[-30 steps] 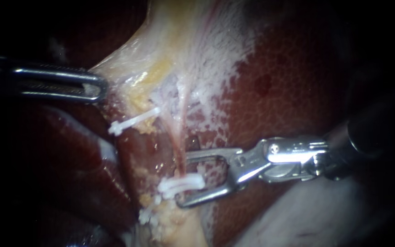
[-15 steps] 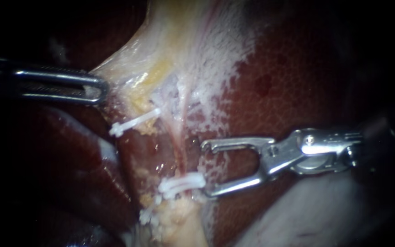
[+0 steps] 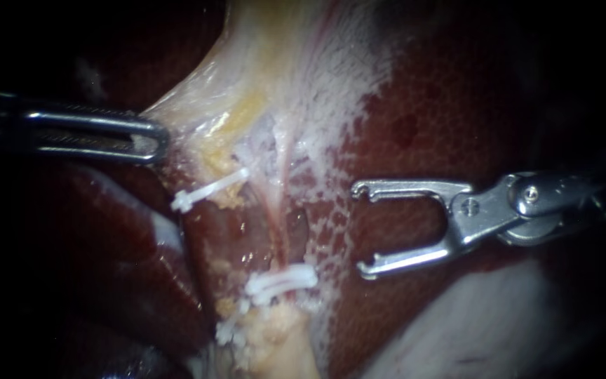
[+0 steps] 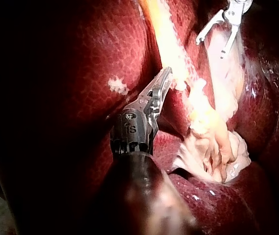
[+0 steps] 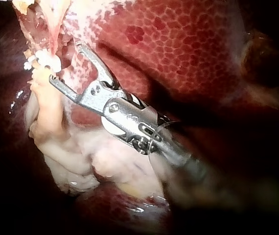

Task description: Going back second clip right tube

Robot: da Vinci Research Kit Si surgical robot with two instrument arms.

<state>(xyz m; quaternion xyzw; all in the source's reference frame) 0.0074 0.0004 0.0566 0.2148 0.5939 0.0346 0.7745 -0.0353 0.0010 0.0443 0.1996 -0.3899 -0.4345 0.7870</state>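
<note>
A thin pink tube (image 3: pixel 280 210) runs down the pale tissue, and a white clip (image 3: pixel 280 281) sits across its lower end. My right instrument (image 3: pixel 359 229) stands right of the tube with its jaws wide open and empty, clear of the clip. In the right wrist view the same right instrument (image 5: pixel 65 63) is open just beside the clip (image 5: pixel 35 61). My left instrument (image 3: pixel 150 137) has its jaws shut on the edge of the pale yellowish tissue (image 3: pixel 198 112). The left wrist view shows my left instrument (image 4: pixel 164 81) pinching that tissue, with my right instrument (image 4: pixel 210 46) open ahead of it.
Another white clip (image 3: pixel 208 189) lies across the tissue further left, and a third (image 3: pixel 229 331) sits below the clipped spot. Dark red liver (image 3: pixel 450 105) fills the right and upper right. A pale soft mass (image 3: pixel 499 323) lies under my right instrument's shaft.
My right instrument has drawn back to the right, away from the tube, its jaws open throughout. The clip stays on the tube. My left instrument has held still.
</note>
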